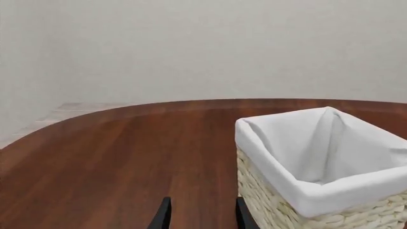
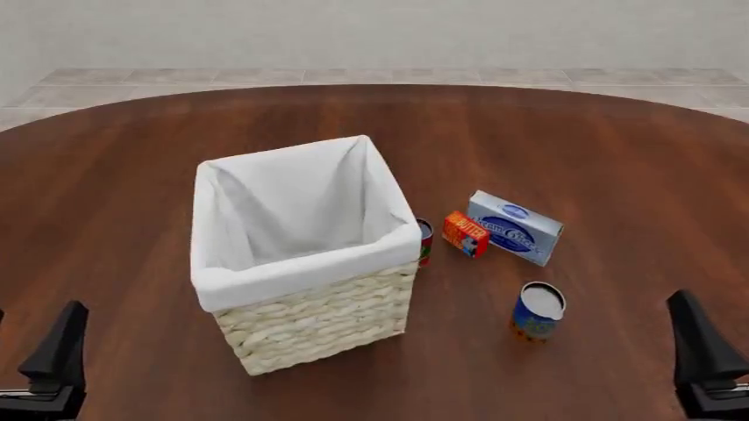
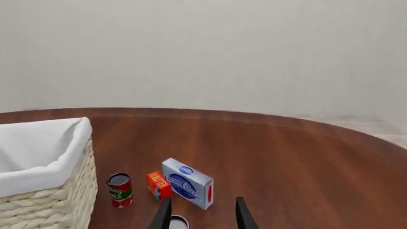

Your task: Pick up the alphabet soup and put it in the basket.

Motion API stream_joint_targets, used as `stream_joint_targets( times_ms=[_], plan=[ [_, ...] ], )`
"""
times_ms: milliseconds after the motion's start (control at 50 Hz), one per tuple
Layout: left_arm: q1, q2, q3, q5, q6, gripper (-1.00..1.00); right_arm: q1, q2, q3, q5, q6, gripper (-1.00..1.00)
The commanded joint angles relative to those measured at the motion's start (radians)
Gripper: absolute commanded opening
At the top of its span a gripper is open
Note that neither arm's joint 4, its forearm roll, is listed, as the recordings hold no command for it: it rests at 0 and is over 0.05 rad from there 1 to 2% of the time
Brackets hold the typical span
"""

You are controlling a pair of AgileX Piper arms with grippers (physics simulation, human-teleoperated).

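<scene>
listing the contents of a round dark wooden table (image 2: pixel 609 140); item one, the alphabet soup (image 2: pixel 538 311): small blue-labelled can with an orange-red band at the base and a pale top, upright, lower right of centre in the front view, apart from everything else; only its top rim shows at the bottom edge of the right wrist view, between the finger tips; item two, the basket (image 2: pixel 307 263): large woven wicker, white cloth lining folded over the rim, nothing visible inside, left of centre in the front view; item three, a red-and-green can (image 3: pixel 119 189), upright just beside the basket's right wall; item four, a small orange-red box (image 2: pixel 465 233), near that can; item five, a blue-and-white box (image 2: pixel 515 227), just right of the orange-red one; right gripper (image 3: pixel 201 214): fingers parted, holding nothing, low at the lower right corner of the front view; left gripper (image 1: pixel 201 214): fingers likewise parted, holding nothing, lower left corner, beside the basket; step in hand, as judged: approach to the soup, not yet begun; advice: use the right arm, the nearer one; centre the open fingers over the can, descend straight, close on the label at mid-height; lift well above the rim before crossing left, avoiding the two boxes.
</scene>
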Motion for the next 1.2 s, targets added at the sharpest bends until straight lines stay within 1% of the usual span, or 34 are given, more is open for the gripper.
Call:
stream_joint_targets(
  times_ms=[20,40,60,100,140,160,180,200,220,240,260,280,320,380,500,720,900,1000,1080,1200],
  plan=[
    [0.004,0.0,0.0,-0.001,-0.002,1.0,0.004,0.0,0.05,-0.021,-0.076,1.0],
    [0.004,0.0,0.0,-0.001,-0.002,1.0,0.004,0.0,0.05,-0.021,-0.076,1.0],
    [0.003,0.0,0.0,0.0,-0.002,1.0,0.018,0.0,0.068,-0.04,-0.113,1.0],
    [0.003,0.0,0.0,0.0,-0.002,1.0,0.023,0.0,0.081,-0.046,-0.149,1.0],
    [0.003,0.0,0.0,0.0,-0.002,1.0,0.033,0.0,0.081,-0.05,-0.138,1.0],
    [0.004,0.0,0.0,0.0,-0.002,1.0,0.019,0.001,0.037,0.036,-0.141,1.0],
    [0.004,0.0,0.0,0.0,-0.002,1.0,0.022,0.003,-0.003,0.073,-0.143,1.0],
    [0.004,0.0,0.0,0.0,-0.002,1.0,0.022,0.006,-0.026,0.091,-0.148,1.0],
    [0.004,0.0,0.0,0.0,-0.002,1.0,0.035,0.011,-0.079,0.141,-0.159,1.0],
    [0.005,0.0,0.0,0.0,-0.002,1.0,0.034,0.085,-0.088,0.124,-0.134,1.0],
    [0.005,0.0,0.0,0.001,-0.003,1.0,0.024,0.176,-0.086,0.073,-0.13,1.0],
    [0.005,0.0,0.0,0.001,-0.003,1.0,0.024,0.18,-0.085,0.068,-0.13,1.0],
    [0.006,0.0,0.0,0.001,-0.003,1.0,0.028,0.227,-0.081,0.03,-0.123,1.0],
    [0.006,0.0,0.0,0.001,-0.004,1.0,0.038,0.261,-0.085,0.006,-0.119,1.0],
    [0.006,0.0,0.0,0.002,-0.004,1.0,0.053,0.27,-0.091,-0.011,-0.123,1.0],
    [0.007,0.0,0.0,0.001,-0.004,1.0,0.069,0.257,-0.104,-0.002,-0.12,1.0],
    [0.007,0.0,0.0,0.001,-0.004,1.0,0.088,0.288,-0.118,-0.017,-0.127,1.0],
    [0.009,0.0,0.0,0.0,-0.004,1.0,0.123,0.311,-0.125,-0.024,-0.129,1.0],
    [0.011,0.0,0.0,0.0,-0.004,1.0,0.148,0.331,-0.137,-0.023,-0.119,1.0],
    [0.01,0.0,0.0,0.001,-0.004,1.0,0.165,0.367,-0.144,-0.044,-0.11,1.0]
  ],
)
